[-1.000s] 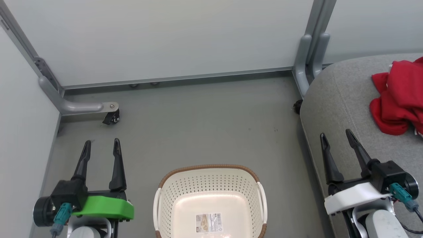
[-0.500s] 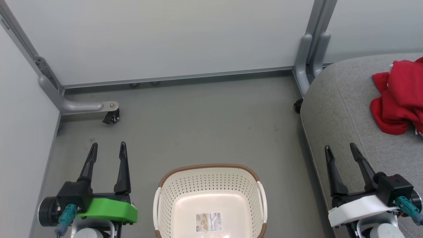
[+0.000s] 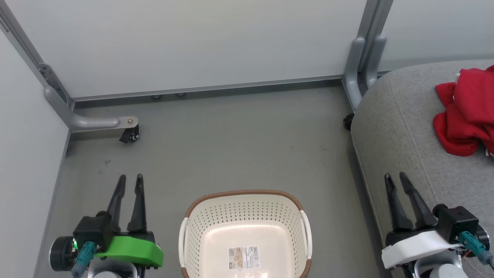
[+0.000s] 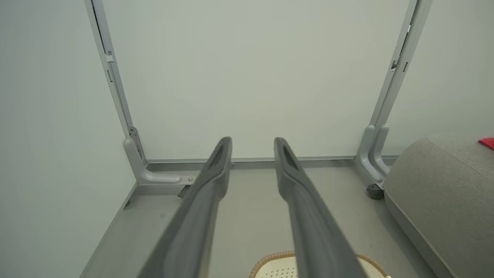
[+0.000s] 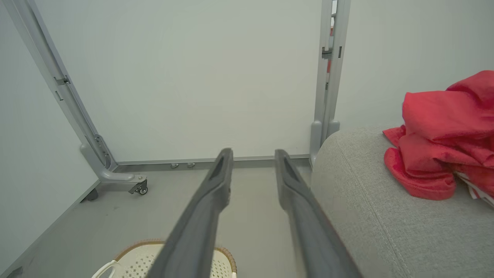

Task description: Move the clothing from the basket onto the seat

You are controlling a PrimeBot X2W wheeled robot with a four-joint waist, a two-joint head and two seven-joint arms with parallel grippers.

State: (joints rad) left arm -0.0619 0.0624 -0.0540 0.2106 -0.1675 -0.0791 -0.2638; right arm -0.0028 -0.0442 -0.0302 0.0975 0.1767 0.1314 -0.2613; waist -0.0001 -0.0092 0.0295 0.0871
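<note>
Since the basket (image 3: pixel 243 210) between the two pincers has nothing in it but the paper label (image 3: pixel 243 258) on its bottom, and the clothing (image 3: pixel 463 116) lies on the seat (image 3: pixel 393 127), the task looks done or v. nearly. The step in hand reads as a rest pose, not a reach.

Left pincer (image 3: pixel 131 177): fingers a narrow gap apart, holding nothing, over the floor (image 3: pixel 231 143), basket just to its right. Right pincer (image 3: pixel 394 175): same narrow gap, empty, over the seat's near edge, basket to its left.

Next move, as I judge it: little is called for. Maybe a check that no garment hangs off the seat's right side, which is cut off here, so can't tell.

Materials, near to far:
- **Basket:** cream plastic, rounded rect., walls perforated w/ rows of small holes, smooth glossy bottom, brown woven-look rim, white handle each side.
- **Seat**, beside and ahead of the right pincer: grey woven upholstery, rounded corner, stitched seam – soft, prob. grippy.
- **Clothing**, ahead-right of the right pincer and well apart from it: bright red soft fabric, crumpled in folds, a bit of white at its lower edge.
- **Beyond both pincers:** matt grey floor, a grey metal leg w/ black caster (image 3: pixel 129 135), pale smooth partition panels (image 3: pixel 193 46).
</note>
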